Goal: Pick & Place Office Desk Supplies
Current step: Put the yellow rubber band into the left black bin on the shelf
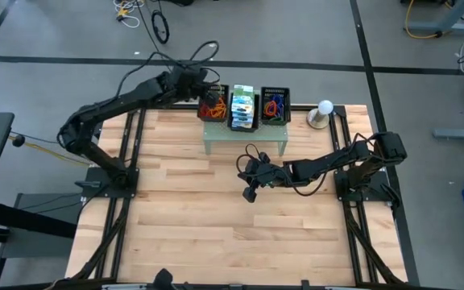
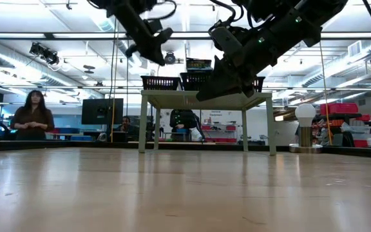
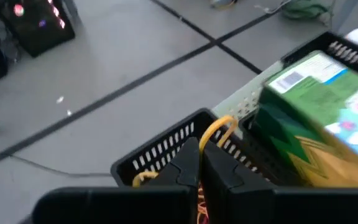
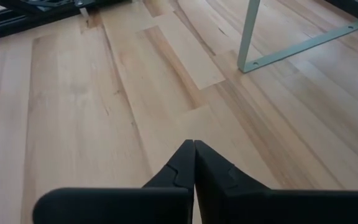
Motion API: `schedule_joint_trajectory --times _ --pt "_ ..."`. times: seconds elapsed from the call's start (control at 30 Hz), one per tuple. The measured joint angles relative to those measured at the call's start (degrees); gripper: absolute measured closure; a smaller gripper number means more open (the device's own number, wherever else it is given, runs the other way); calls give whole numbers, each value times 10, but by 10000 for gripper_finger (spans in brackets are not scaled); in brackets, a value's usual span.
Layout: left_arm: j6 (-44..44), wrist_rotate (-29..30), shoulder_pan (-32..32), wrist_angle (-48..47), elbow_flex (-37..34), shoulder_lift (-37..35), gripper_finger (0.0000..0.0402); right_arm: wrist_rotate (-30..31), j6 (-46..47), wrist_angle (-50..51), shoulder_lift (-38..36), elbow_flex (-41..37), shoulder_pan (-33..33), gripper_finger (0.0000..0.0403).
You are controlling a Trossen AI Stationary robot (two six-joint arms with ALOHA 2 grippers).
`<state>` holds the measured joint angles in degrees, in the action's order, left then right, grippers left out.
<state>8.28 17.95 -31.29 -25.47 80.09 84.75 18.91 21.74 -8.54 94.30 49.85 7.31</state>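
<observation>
Left gripper (image 3: 199,163): fingers pressed together on an orange rubber band (image 3: 219,127), which arcs up from the tips above the left black basket (image 3: 160,149) on the pale green stand (image 1: 245,135). Left arm reaches across the table's far edge. A green-and-yellow box (image 3: 319,118) fills the adjacent middle basket (image 1: 242,109). Right gripper (image 4: 194,163): fingers closed, empty, low over bare table (image 4: 73,112) near the stand, arm extended.

Three black baskets (image 1: 243,109), one pale green stand (image 1: 244,137), one white ball-topped object (image 1: 322,113)
</observation>
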Motion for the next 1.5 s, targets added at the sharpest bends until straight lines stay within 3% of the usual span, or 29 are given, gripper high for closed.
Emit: schedule_joint_trajectory --times 0.13,0.27,0.47,0.6,0.7,0.83,1.0,1.1,1.27,1.5 --pt "31 0 1 -9 -1 12 376 0 0 0 0 0 0 398" --pt "59 -8 0 -35 0 12 328 0 0 0 0 0 0 393" --pt "107 -93 -17 -113 0 3 253 -1 -2 -3 0 0 0 394" --pt "95 -90 -19 -134 0 -13 215 -3 -6 -5 0 0 0 397" --pt "90 -90 -19 -141 0 -39 207 -3 -6 -10 0 0 -2 396" --pt "83 -88 -1 -159 0 -78 242 -3 -6 -5 -4 0 -4 396" --pt "39 -65 47 -113 -54 -126 334 0 -13 -5 -26 0 -4 396" --pt "48 -126 44 -42 -92 -129 387 7 -26 1 -43 0 -7 396" --pt "91 -218 -1 47 -81 -75 395 8 -34 -5 -59 0 -22 396" --pt "55 -253 -36 -56 9 40 396 9 -31 -16 -60 0 -31 396"
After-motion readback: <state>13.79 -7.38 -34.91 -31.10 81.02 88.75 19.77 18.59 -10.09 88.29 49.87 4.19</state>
